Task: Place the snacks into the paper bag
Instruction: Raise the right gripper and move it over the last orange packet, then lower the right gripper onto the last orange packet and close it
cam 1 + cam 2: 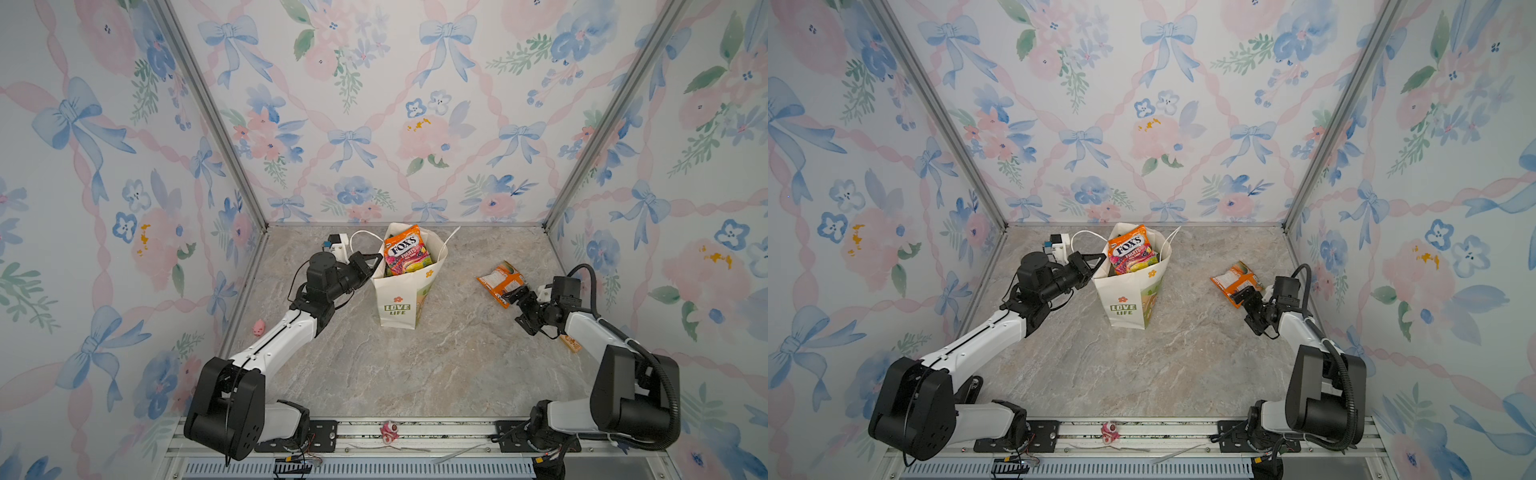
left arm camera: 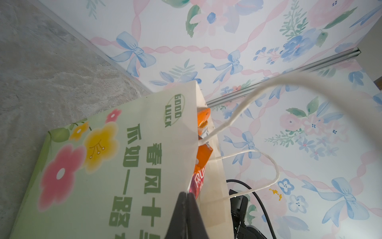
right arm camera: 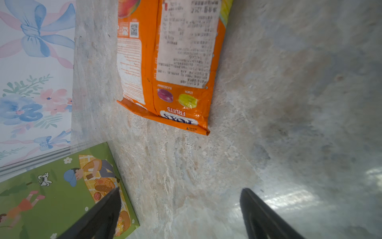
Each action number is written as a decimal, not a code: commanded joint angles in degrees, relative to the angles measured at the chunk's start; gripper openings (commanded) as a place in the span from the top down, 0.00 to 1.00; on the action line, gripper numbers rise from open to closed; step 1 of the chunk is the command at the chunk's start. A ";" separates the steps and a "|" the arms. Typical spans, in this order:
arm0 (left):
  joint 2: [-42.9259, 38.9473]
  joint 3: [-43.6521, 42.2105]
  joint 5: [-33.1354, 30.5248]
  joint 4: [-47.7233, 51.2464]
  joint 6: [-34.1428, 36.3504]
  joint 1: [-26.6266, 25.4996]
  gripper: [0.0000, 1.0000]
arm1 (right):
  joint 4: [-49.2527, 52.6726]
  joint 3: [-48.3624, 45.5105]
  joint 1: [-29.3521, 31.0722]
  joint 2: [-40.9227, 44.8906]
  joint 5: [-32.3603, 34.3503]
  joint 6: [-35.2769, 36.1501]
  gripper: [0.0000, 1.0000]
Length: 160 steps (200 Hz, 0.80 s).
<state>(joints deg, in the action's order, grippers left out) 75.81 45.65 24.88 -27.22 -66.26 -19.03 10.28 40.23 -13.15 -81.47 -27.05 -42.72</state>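
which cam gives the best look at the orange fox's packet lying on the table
The right wrist view: the orange packet is large, back label up. Both top views show it small, beside the right gripper. The left wrist view misses it.

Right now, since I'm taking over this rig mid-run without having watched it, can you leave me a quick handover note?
Left gripper: shut on the paper bag rim; bag stands upright.
Right gripper: open, pointed at the orange packet lying back-side up on the table, not touching it.
Done: a FOX'S packet pokes out of the bag, others partly hidden beneath.
Left: bag the orange packet; a smaller one is also visible outside, by the right arm.
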 commanded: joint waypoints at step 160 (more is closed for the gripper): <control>-0.40 -0.53 0.95 0.44 -0.27 0.14 1.00 | -19.45 -2.54 -0.34 -12.52 -3.16 -6.94 0.09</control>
<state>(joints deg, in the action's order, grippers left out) 75.81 45.65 24.88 -27.22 -66.26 -19.03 -8.51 38.41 -13.15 -91.42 -30.50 -48.90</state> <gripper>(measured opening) 0.048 0.910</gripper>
